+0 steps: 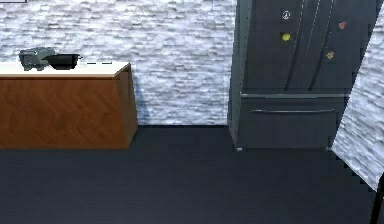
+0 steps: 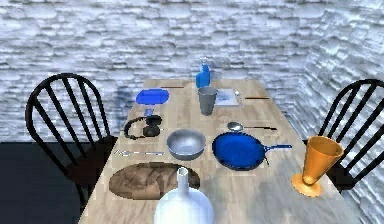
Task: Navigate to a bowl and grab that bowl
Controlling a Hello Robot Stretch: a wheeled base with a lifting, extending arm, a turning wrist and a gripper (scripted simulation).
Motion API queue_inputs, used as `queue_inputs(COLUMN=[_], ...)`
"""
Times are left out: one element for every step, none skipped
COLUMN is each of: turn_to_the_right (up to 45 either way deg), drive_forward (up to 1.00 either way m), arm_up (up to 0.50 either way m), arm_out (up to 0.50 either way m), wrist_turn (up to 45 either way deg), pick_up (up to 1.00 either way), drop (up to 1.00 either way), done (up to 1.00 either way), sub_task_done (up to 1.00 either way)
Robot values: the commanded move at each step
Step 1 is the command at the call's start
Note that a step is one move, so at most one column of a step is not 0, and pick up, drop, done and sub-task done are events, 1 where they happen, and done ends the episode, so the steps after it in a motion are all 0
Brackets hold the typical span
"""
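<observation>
Tabletop (image 2: 255,195) of pale wood is flanked by black spindle-back chairs (image 2: 88,165) in the arm side view. Nearest are placed a white round-bodied jug (image 2: 181,205) and a dark oval slab (image 2: 150,180). Beyond them the bowl (image 2: 186,144), grey, smooth and metallic, is set mid-table, just beside a blue pan (image 2: 240,151). Farther back a grey cup (image 2: 207,100) and blue bottle (image 2: 204,76) are stood. The gripper's state cannot be told.

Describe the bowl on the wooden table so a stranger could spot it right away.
Find the wooden table before the white stone wall. Near its middle sits the bowl, beside a blue pan. It is the only round, shallow, grey metal dish there.
</observation>
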Motion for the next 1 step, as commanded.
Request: queue_inputs(turn_to_the_right=[0.0], drive_forward=[0.00], arm_up=[0.38], arm_out=[0.00], wrist_turn=[0.0], pick_up=[0.00], drop=[0.00], done=[0.00], sub_task_done=[0.00])
